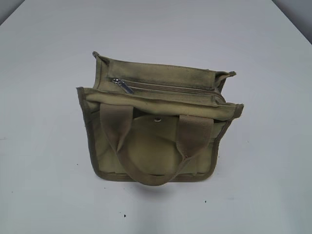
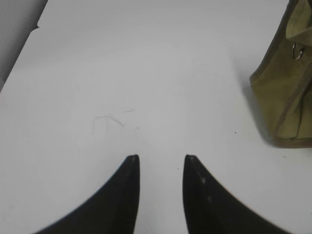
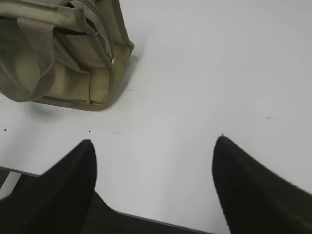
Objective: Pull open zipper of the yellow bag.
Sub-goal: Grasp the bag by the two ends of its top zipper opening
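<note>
right hand (image 3: 153, 146) first: jaws spread wide over bare worktop (image 3: 204, 73), nothing between them, and the yellow bag (image 3: 58, 53) sits ahead and off to its left, well clear of the fingertips. over to the left hand (image 2: 161, 157): jaws parted but narrower, also empty, hovering above the white surface with only the bag's trimmed corner showing ahead and to its right, near but not touching. farther out, on top of the bag, the zipper (image 1: 170, 88) runs the length of the upper panel and looks fully closed, its silver pull tab (image 1: 123, 85) parked at the end nearer the left hand. so by my read nothing is done yet: reach, pinch the tab, drag it across, all still to come.
</note>
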You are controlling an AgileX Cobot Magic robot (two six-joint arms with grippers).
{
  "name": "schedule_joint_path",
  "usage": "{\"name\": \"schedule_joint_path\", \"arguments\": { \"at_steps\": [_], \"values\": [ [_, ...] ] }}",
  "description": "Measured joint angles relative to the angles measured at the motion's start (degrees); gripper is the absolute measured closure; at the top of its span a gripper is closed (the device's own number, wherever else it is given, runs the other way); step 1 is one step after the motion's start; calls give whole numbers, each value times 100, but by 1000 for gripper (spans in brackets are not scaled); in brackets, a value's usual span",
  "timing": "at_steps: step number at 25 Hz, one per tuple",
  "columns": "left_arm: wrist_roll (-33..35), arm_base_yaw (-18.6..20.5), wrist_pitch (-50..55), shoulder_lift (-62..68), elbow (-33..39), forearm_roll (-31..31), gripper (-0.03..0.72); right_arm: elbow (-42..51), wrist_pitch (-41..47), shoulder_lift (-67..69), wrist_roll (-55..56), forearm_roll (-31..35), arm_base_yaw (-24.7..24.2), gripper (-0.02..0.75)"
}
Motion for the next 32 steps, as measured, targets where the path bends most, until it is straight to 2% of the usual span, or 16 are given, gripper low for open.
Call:
{"name": "schedule_joint_path", "arguments": {
  "at_steps": [8, 10, 16, 21, 25, 28, 32],
  "values": [
    [0, 0, -289, 387, -110, -256, 446, 0, -11, 106, 0, 7, 43, 165],
    [0, 0, -682, 753, -152, -576, 446, 0, -23, 473, -6, 9, 133, 165],
    [233, 0, -2010, 2280, -197, -2110, 445, -82, -217, 1688, -200, 21, 637, 165],
    [1436, 0, -2277, 3851, -488, -3918, 445, -354, -1006, 2722, -540, 27, 762, 165],
    [2294, 0, -1874, 5237, -913, -5266, 445, -701, -1618, 3605, -966, 318, 762, 165],
    [2559, 0, -1424, 6198, -1361, -5800, 445, -1037, -1939, 4352, -1465, 696, 762, 165],
    [2606, -31, -1008, 7258, -2086, -5949, 445, -1565, -2119, 5367, -2188, 1252, 762, 165]
  ]
}}
